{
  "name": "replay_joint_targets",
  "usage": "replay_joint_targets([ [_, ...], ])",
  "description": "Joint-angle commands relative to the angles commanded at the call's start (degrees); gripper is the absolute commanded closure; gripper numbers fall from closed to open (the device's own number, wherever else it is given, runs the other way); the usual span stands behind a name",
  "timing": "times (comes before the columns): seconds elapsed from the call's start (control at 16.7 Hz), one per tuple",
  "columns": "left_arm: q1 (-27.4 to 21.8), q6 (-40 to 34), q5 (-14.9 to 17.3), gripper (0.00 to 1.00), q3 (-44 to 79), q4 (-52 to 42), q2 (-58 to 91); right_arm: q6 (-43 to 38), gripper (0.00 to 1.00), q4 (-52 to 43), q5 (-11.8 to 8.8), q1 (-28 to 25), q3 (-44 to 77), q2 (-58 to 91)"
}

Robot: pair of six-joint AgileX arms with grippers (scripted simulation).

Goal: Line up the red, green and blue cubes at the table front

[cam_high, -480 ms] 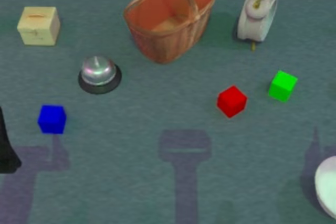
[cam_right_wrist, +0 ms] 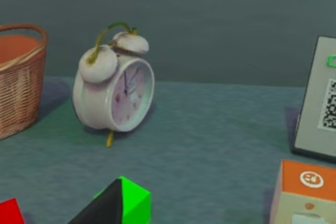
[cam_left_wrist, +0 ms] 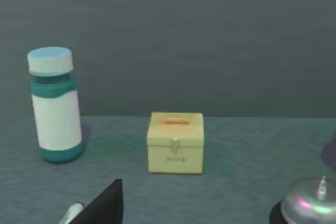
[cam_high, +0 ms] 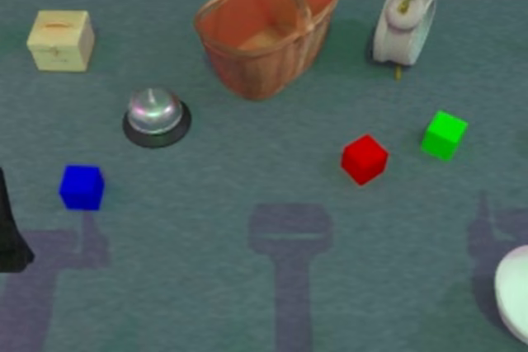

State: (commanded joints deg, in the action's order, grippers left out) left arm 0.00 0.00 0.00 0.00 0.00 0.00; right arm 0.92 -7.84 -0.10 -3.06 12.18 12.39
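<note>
The blue cube (cam_high: 81, 187) sits at the left of the table (cam_high: 247, 286), close to a dark object at the left edge. The red cube (cam_high: 365, 159) and the green cube (cam_high: 445, 134) lie right of centre, a short gap between them. There is a pale object at the lower right edge, nearer the front than the green cube. In the right wrist view the green cube (cam_right_wrist: 135, 200) is partly behind a dark part of that gripper, and the red cube (cam_right_wrist: 9, 213) peeks in at the corner.
A wicker basket (cam_high: 264, 26), a white alarm clock (cam_high: 406, 22), a cream box (cam_high: 60, 40) and a silver bell (cam_high: 155, 114) stand along the back half. The wrist views add a teal bottle (cam_left_wrist: 55, 104), a QR card (cam_right_wrist: 320, 103) and an orange-topped box (cam_right_wrist: 304, 192).
The right arm's shadow at the right edge has shifted a little to the left. The three cubes and the left arm have not moved.
</note>
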Motion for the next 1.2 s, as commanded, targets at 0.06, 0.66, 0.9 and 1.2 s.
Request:
replay_joint_targets([
  [0.06, 0.0, 0.0, 0.0, 0.00, 0.0, 0.0, 0.0, 0.3, 0.00, -2.4, 0.0, -0.9, 4.0, 4.2],
  [0.66, 0.0, 0.0, 0.0, 0.00, 0.0, 0.0, 0.0, 4.1, 0.00, -35.2, 0.3, -12.1, 56.8, 68.3],
  [0.9, 0.0, 0.0, 0.0, 0.00, 0.0, 0.0, 0.0, 5.6, 0.00, -47.9, 0.2, -16.6, 76.0, 91.1],
  [1.2, 0.0, 0.0, 0.0, 0.00, 0.0, 0.0, 0.0, 7.0, 0.00, -59.4, 0.2, -20.9, 95.9, 113.1],
])
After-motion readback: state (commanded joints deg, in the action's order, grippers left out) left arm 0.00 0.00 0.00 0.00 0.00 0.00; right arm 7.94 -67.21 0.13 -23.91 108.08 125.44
